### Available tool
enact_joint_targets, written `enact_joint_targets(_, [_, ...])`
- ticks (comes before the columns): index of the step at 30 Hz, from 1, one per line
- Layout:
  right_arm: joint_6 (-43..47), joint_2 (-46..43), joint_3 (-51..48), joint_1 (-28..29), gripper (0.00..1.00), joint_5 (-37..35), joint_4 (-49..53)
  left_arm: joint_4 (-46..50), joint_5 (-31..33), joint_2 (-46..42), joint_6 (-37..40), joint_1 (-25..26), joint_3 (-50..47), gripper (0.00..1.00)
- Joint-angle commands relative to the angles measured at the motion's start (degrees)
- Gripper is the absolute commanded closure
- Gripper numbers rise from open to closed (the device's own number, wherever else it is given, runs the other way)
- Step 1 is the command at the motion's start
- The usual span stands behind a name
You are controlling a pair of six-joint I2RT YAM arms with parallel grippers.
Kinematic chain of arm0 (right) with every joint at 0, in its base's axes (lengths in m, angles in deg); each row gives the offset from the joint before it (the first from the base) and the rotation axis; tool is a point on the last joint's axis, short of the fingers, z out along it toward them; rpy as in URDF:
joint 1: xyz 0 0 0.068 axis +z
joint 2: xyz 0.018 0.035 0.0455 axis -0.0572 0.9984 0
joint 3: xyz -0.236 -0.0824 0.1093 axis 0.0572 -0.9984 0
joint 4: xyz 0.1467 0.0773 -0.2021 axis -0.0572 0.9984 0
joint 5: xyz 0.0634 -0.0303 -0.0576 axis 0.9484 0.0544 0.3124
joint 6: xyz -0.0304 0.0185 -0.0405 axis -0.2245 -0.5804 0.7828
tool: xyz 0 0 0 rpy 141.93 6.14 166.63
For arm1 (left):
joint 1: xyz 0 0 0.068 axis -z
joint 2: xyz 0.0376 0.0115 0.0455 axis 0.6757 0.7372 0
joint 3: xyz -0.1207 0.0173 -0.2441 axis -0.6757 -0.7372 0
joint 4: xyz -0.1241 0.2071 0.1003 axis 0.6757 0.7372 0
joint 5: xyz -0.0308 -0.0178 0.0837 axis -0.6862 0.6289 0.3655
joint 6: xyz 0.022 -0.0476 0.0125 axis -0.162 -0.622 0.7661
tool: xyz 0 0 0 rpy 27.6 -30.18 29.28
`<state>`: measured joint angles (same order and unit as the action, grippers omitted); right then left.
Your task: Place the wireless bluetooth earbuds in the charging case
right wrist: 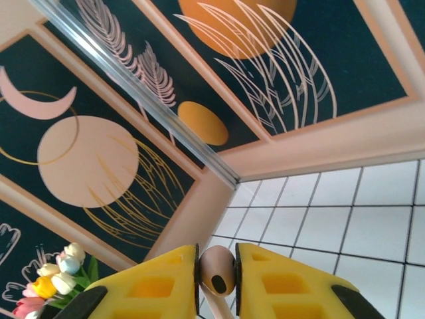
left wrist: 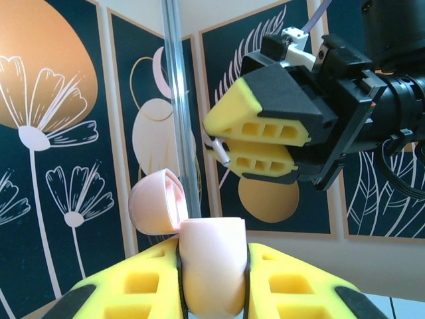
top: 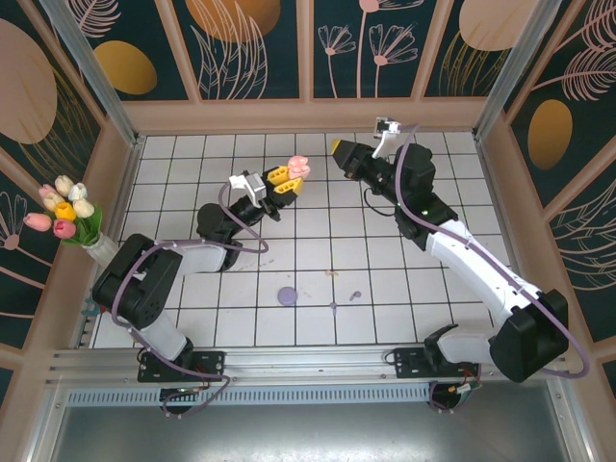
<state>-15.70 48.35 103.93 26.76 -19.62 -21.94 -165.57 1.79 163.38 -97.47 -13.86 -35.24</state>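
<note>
left jaws: rounded pink case (left wrist: 211,272), open | right jaws: seemingly egg-shaped pale earbud (right wrist: 217,269)

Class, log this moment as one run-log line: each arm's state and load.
left gripper: shut on pink charging case, lid open | right gripper: shut on pink earbud | earbud not yet inserted

Smooth matt plastic charging case (left wrist: 212,266)
</note>
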Motion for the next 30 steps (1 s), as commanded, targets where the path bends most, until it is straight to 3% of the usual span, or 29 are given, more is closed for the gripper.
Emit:
enact_joint_targets(1, [0.4, 0.3, -1.3, -0.2, 0.80, 3.7, -7.5, -6.4, -1.2, 1.1, -2.6, 0.5, 2.0, 1.00])
enact_joint_targets(14, [2.2, -0.1, -4.9, 0.7, 0.80, 11.3, -16.9, -13.6, -2.7, 5.0, -5.3, 0.7, 5.3, 1.00])
enact_joint_targets(30, [2.4, 0.8, -5.1, 1.0, 0.81, 12.7, -18.2, -13.6, -4.2, 4.8, -3.5, 1.0, 8.6, 1.00])
